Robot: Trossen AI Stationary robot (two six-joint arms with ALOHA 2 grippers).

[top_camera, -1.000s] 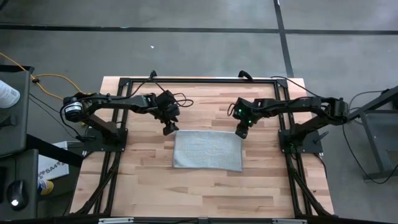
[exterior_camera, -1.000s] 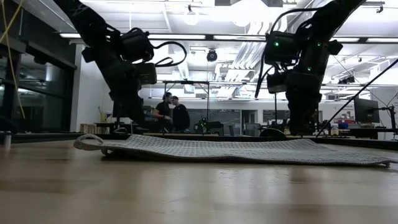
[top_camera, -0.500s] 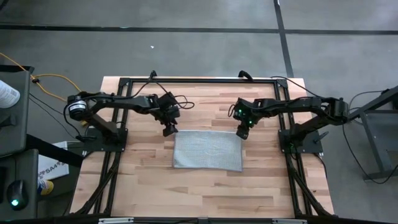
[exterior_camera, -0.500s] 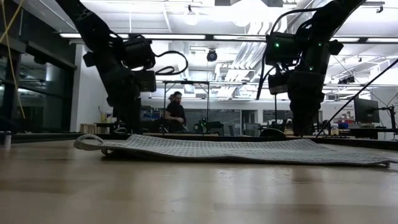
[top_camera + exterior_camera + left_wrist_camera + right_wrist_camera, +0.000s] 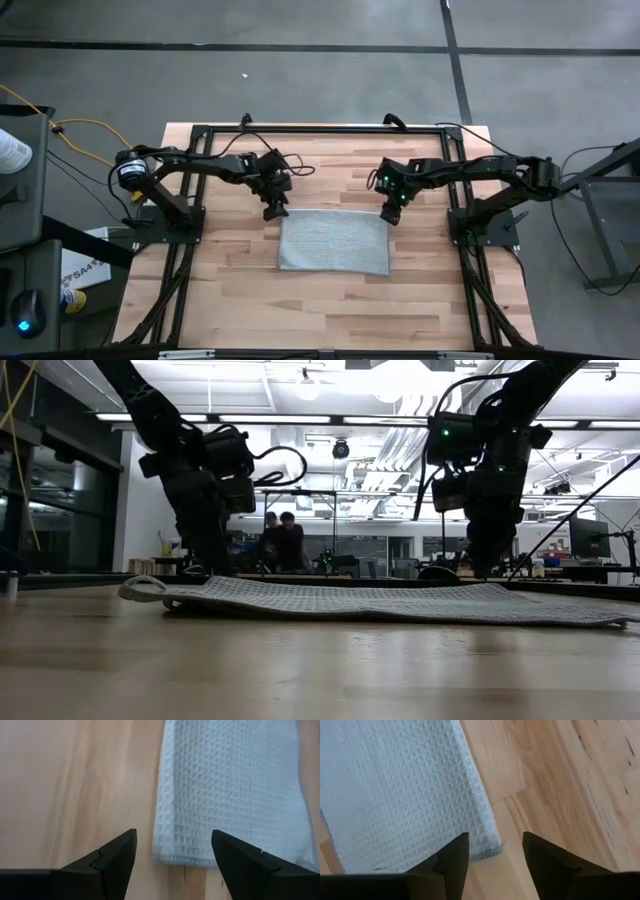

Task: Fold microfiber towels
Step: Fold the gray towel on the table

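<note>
no legible writing | light grey waffle-weave microfiber towel [image 5: 334, 241] flat on pale wooden plank worktop [image 5: 230, 290] | left hand [image 5: 275, 210], right hand [image 5: 390, 214] both spread, empty, above far corners

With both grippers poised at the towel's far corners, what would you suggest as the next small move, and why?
Probably lower both arms and close on the corners. The towel lies flat on the table, unheld. The left gripper and right gripper are both open, each framing a far corner, so a short descent should put the fingers around the cloth edge.
</note>
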